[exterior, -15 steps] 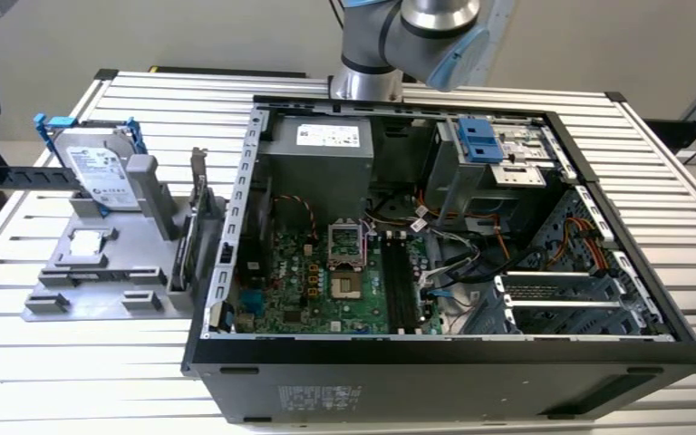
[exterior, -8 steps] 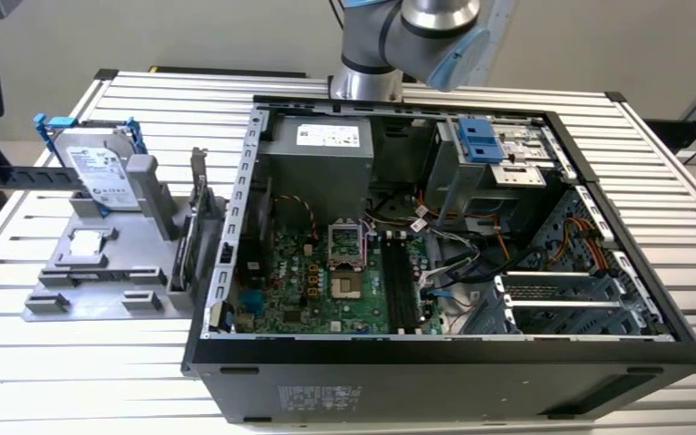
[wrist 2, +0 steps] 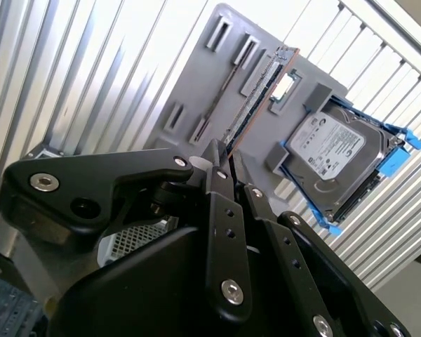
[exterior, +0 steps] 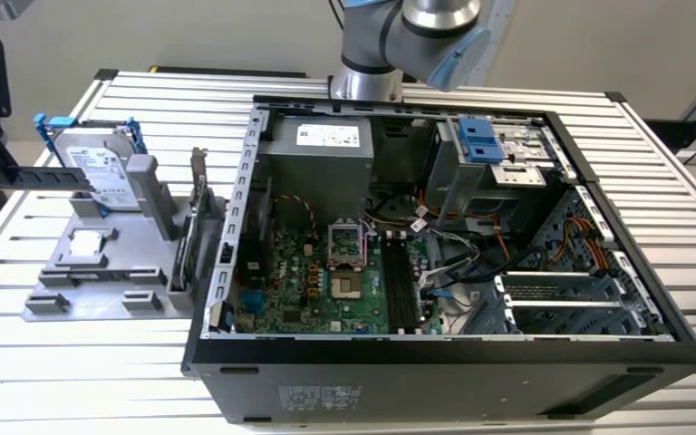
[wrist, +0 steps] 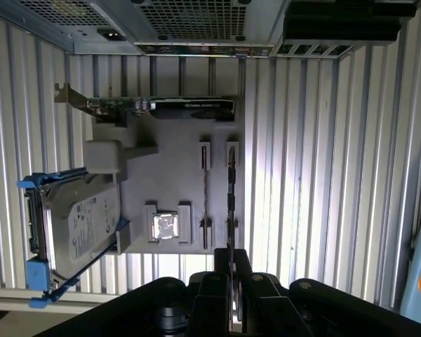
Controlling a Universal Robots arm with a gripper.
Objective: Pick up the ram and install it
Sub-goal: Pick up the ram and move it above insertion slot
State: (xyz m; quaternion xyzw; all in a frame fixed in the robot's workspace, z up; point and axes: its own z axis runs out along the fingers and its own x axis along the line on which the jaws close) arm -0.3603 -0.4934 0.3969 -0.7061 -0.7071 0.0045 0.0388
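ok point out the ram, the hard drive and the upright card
ram (wrist 2: 260, 95), second wrist view, middle of its long edge
hard drive (wrist 2: 330, 151), second wrist view, its label face
upright card (wrist: 193, 107), first wrist view, its dark body

Matt tray (wrist: 168, 161) (probably plastic) on shiny ribbed metal table (wrist: 302, 175).

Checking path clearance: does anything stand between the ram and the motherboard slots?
Yes: in the exterior view, the upright card and the case's side wall stand between the ram and the slots.
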